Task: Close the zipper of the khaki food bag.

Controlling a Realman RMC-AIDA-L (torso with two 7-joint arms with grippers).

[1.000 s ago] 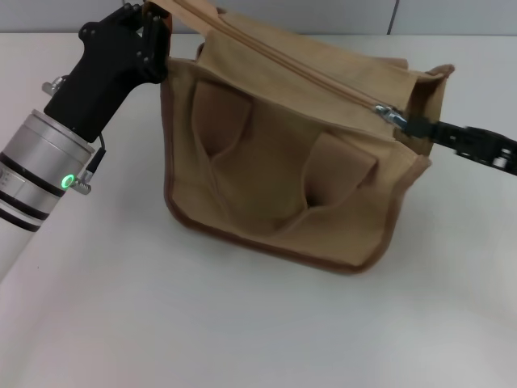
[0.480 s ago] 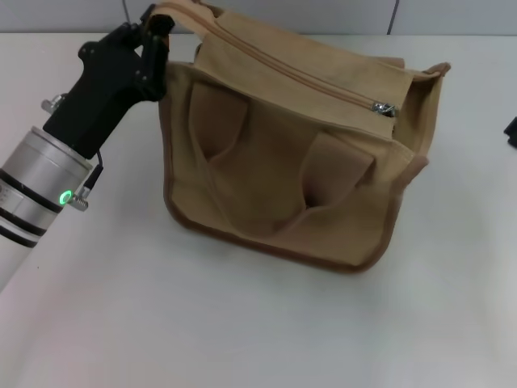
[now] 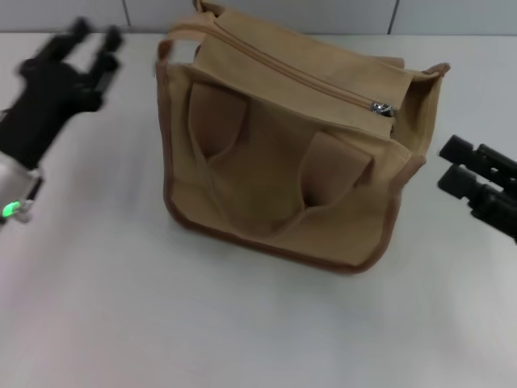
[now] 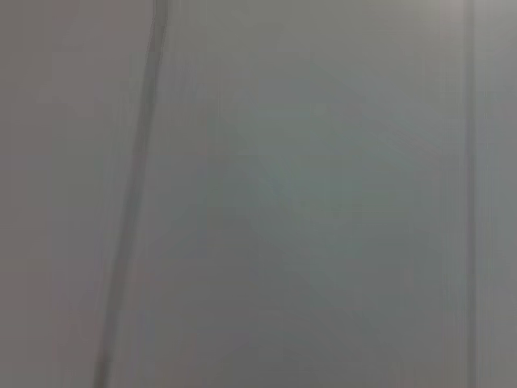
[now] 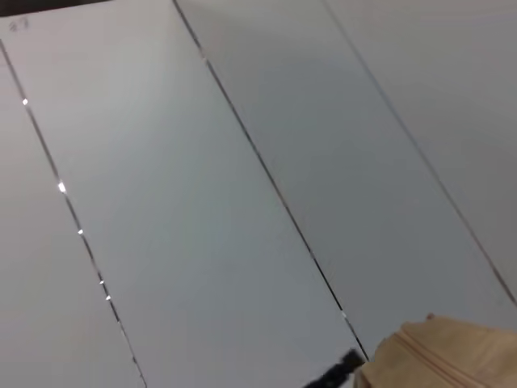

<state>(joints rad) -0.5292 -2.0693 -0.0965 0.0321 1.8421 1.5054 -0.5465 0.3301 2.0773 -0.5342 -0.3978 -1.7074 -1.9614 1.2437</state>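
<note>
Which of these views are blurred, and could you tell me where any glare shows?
Head view: the left gripper is smeared by motion, while the khaki food bag and the right gripper are sharp. Left wrist view: blurred throughout, nothing recognisable. Right wrist view: mostly sharp, with small bright glints along a seam.
</note>
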